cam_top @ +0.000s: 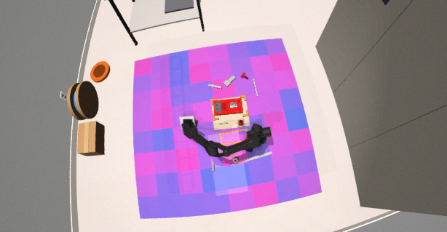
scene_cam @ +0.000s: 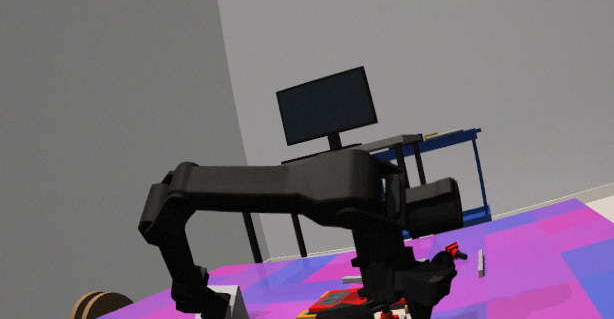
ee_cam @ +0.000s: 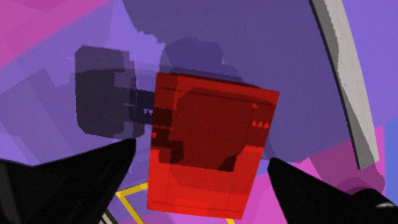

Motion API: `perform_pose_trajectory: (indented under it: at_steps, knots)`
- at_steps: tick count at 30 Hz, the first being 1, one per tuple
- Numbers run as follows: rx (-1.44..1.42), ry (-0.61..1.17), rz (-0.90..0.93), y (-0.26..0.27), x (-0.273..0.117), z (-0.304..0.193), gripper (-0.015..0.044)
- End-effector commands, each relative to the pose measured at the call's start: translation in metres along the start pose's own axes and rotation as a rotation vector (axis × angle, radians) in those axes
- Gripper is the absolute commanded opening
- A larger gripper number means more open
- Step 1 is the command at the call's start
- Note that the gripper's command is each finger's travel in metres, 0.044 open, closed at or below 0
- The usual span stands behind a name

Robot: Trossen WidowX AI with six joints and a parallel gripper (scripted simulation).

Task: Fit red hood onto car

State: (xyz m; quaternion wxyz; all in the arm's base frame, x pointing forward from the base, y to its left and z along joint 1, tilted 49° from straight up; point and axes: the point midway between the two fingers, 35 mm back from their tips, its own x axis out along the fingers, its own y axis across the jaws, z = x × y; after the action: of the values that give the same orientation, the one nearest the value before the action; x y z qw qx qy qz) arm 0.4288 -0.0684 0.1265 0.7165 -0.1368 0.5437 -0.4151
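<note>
Purple mat (ee_cam: 310, 60), hood (ee_cam: 210, 145) btwn open end effector (ee_cam: 200, 175)

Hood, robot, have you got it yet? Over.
Jaws wide open, empty. Hood lying below, between them, not gripped. Grey bar off to one side, not touching.

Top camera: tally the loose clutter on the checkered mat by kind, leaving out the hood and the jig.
Thin grey bars: 4
Flat grey plate: 1
Small dark grey wheel-like piece: 1
Small red cone-shaped piece: 1
Total: 7
</note>
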Motion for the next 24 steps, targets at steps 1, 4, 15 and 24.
perform_pose_trajectory:
  at_steps: [1,4,15,24]
  knots:
    - [-0.003,-0.001,-0.004,-0.0005,0.0022,-0.0001,0.044]
    - [-0.003,-0.001,-0.004,-0.0005,0.0037,-0.0001,0.044]
    - [-0.003,-0.001,-0.004,-0.0006,0.0091,-0.0001,0.044]
    - [0.0,0.0,0.0,-0.0002,0.0102,0.0,0.0361]
